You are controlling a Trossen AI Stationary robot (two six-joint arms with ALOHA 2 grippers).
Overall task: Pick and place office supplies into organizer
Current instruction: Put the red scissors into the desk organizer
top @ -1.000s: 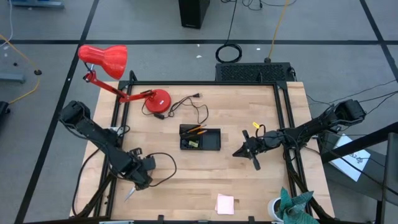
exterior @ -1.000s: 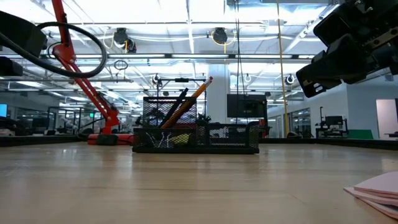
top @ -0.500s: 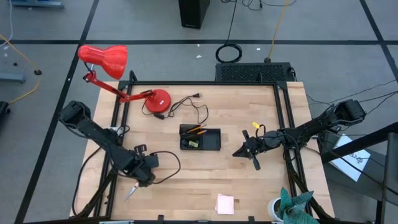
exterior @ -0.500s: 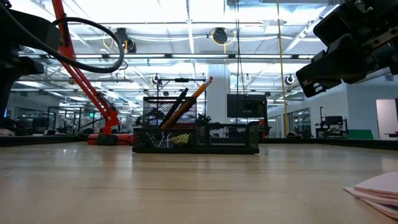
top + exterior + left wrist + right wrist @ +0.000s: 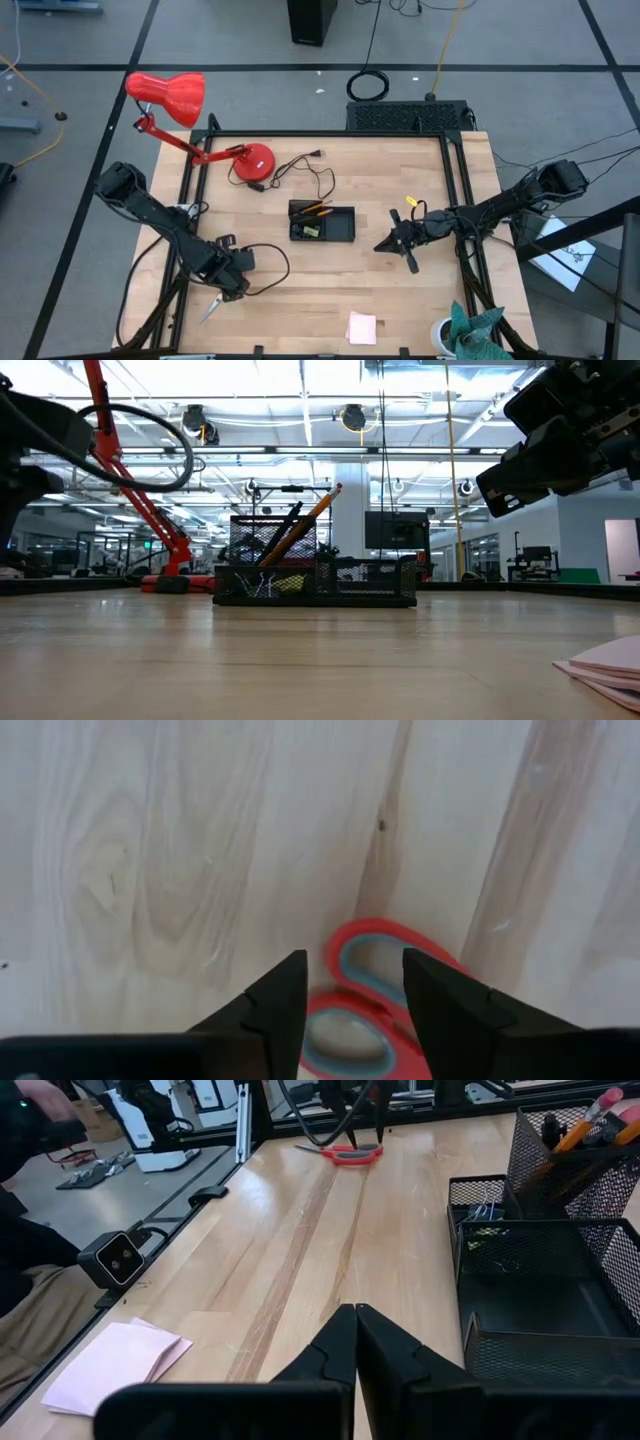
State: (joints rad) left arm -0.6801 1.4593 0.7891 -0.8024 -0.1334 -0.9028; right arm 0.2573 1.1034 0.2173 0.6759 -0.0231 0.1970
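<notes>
The left pincer (image 5: 345, 995) hung low over the red-handled scissors (image 5: 375, 1005), its fingers parted on either side of the handle loops without gripping. The scissors lay flat near the surface's (image 5: 400, 300) front left corner. The right pincer (image 5: 356, 1342) waited clenched and empty beside the organizer (image 5: 322, 223).

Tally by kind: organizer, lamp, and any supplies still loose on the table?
Scissors: 1
Sticky-note pad: 1
Organizer: 1
Desk lamp: 1
Total: 4
</notes>
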